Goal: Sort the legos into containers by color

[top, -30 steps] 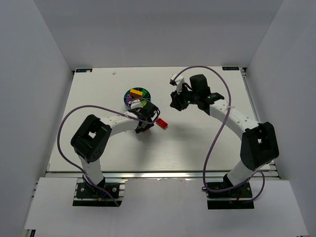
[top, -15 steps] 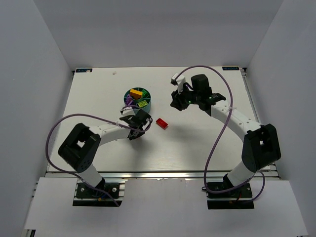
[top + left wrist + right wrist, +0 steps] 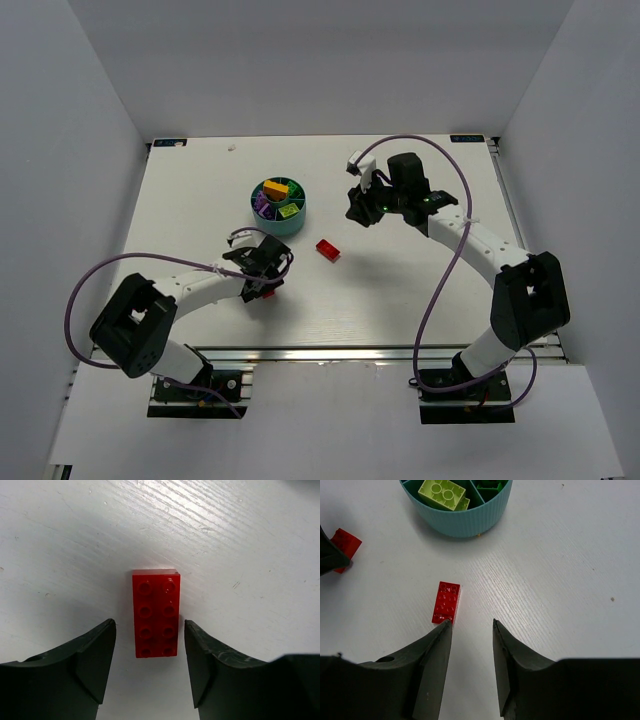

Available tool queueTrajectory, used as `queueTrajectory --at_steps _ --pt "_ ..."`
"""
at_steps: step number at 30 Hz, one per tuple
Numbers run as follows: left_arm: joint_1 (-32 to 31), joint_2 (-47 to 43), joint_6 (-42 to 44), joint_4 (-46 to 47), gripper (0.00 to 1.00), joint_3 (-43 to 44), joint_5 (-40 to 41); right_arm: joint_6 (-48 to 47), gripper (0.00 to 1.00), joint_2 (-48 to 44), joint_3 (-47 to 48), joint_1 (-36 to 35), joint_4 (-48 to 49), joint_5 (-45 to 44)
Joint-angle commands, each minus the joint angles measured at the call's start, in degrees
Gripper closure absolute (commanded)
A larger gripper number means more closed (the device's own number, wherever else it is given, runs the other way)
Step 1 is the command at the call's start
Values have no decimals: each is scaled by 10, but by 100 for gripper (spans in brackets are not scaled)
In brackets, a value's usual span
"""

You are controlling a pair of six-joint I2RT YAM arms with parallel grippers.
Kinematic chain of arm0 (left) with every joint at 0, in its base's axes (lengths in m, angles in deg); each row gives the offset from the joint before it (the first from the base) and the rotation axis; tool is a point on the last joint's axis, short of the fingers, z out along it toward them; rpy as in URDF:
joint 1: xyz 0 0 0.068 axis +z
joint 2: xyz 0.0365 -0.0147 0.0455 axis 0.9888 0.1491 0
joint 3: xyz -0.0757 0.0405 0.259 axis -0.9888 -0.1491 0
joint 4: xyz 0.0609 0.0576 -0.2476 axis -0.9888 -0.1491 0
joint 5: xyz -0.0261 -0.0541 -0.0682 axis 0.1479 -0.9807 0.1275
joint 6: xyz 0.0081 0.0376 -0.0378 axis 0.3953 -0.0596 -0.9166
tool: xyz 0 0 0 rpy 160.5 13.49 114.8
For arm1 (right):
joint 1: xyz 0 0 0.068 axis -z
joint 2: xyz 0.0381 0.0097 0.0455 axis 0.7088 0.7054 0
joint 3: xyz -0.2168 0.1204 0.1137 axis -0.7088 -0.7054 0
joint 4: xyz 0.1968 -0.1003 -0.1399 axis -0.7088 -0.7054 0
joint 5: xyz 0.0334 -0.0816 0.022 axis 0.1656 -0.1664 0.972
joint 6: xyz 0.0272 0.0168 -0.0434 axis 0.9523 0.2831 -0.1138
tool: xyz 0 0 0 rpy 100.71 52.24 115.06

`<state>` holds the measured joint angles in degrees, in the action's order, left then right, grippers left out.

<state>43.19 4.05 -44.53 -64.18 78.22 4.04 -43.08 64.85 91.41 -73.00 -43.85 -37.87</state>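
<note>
Red lego (image 3: 155, 613) lies flat between spread fingers of the left tool (image 3: 148, 640).

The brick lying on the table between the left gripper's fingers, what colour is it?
Red. The brick shows best in the left wrist view.

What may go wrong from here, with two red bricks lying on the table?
The open left gripper flanks only the near half of the red brick; closing there may twist it or let it slip. The other red brick lies off-centre, beside one fingertip of the open right gripper; a straight descent might land on it.
</note>
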Motion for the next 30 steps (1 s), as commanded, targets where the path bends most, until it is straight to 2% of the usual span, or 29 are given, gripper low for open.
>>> queueTrajectory --at_steps 1,6,12,18,27,30 --pt "14 -10 -5 0 32 4 -11 3 56 -25 0 3 16 11" --pt "55 -7 12 -6 29 24 -40 3 56 -28 -4 2 16 9" --pt "108 6 62 -19 33 51 -68 3 56 -31 -11 2 18 9" --pt "120 29 91 -15 39 67 -89 4 56 -32 -13 2 20 7" --pt "120 26 85 -7 38 50 -110 5 56 -32 -13 3 22 6" --pt "120 35 84 2 41 49 -112 6 56 -30 -11 3 22 9"
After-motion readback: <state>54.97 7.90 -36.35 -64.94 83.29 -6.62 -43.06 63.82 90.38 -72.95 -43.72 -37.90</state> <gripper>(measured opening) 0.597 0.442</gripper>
